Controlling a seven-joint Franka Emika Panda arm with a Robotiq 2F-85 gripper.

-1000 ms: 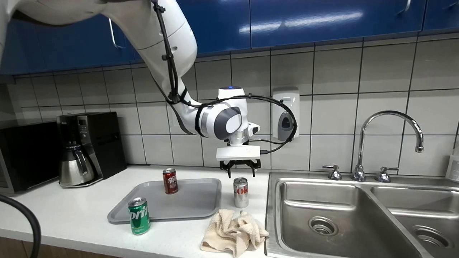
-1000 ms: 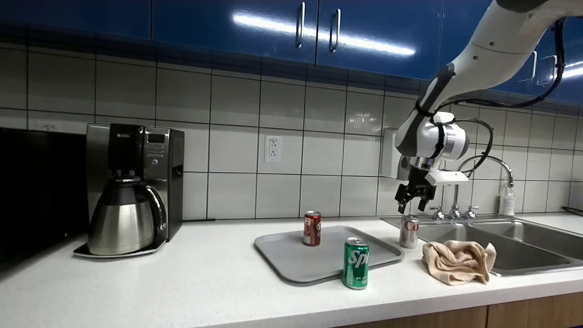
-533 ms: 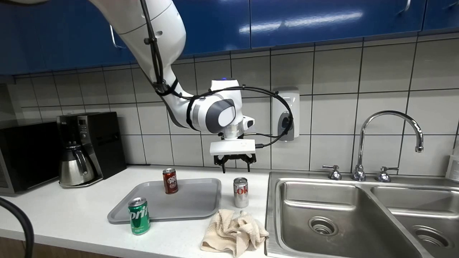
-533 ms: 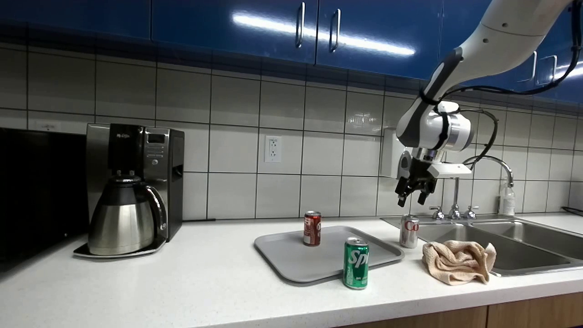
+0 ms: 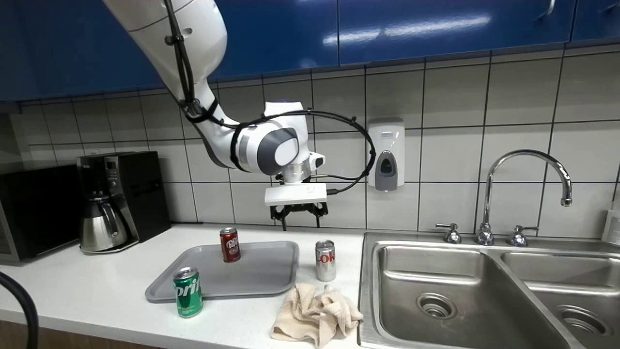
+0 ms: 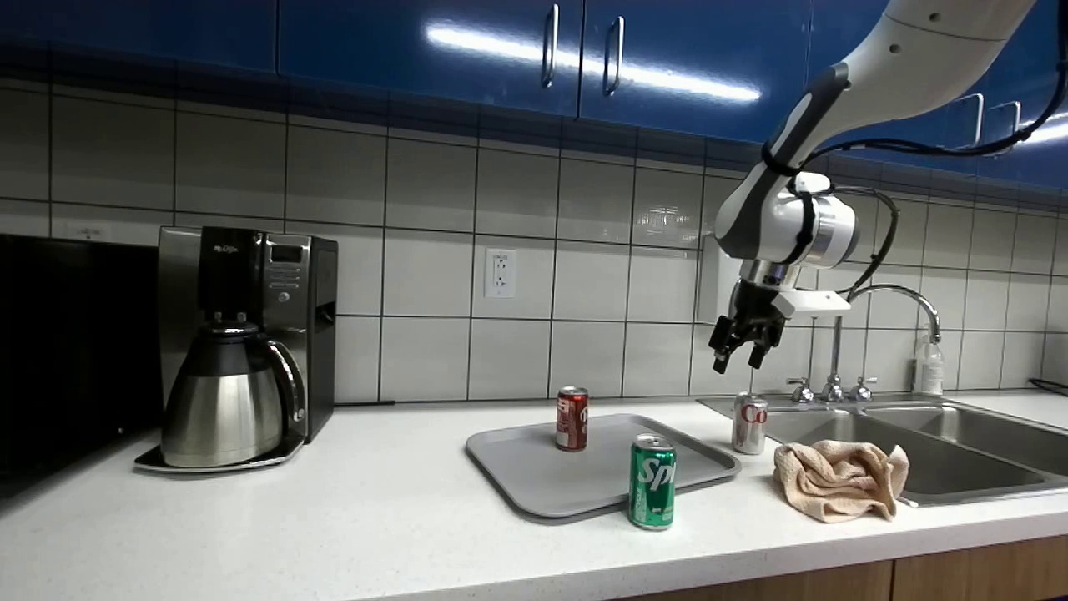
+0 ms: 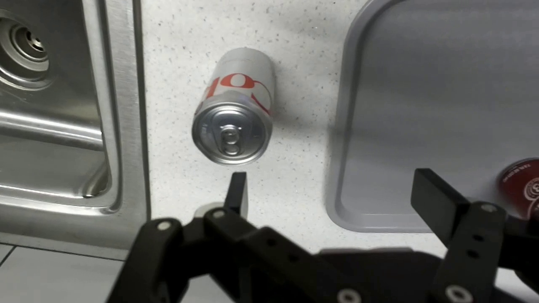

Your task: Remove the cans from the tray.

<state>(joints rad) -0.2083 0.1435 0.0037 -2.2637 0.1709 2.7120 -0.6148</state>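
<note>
On the left a dark box (image 5: 38, 213) and, just right of it, the coffee maker (image 5: 140, 194) with its pot (image 5: 99, 231) stand on the bench (image 5: 72, 291). Next comes the green can (image 5: 188, 293): upright, lid up, long axis vertical, lettering facing near. It is on the bench, just beside the near rim of the tray (image 5: 264, 271) (whether the two touch, I cannot tell). The tray lies flat; on its far part stands the red can (image 5: 230, 245), also upright, lid up, lettering turned to the near right. Farther right the end effector (image 5: 301, 226) hangs pointing down, well above the bench, released, its jaws wide apart; in the wrist view the tray's far right corner shows between them. The silver can (image 5: 325, 261) stands on the bench between the tray and the sink (image 5: 370, 286), long axis vertical, lid up, its red letters facing near. On its near side lies a crumpled cloth (image 5: 315, 317); the sink with its tap (image 5: 485, 234) is at the right.

Compared with the earlier pictures, in both exterior views the end effector has moved left and a little up, jaws spread as wide as before. The three cans, the tray and the cloth are where they were.
</note>
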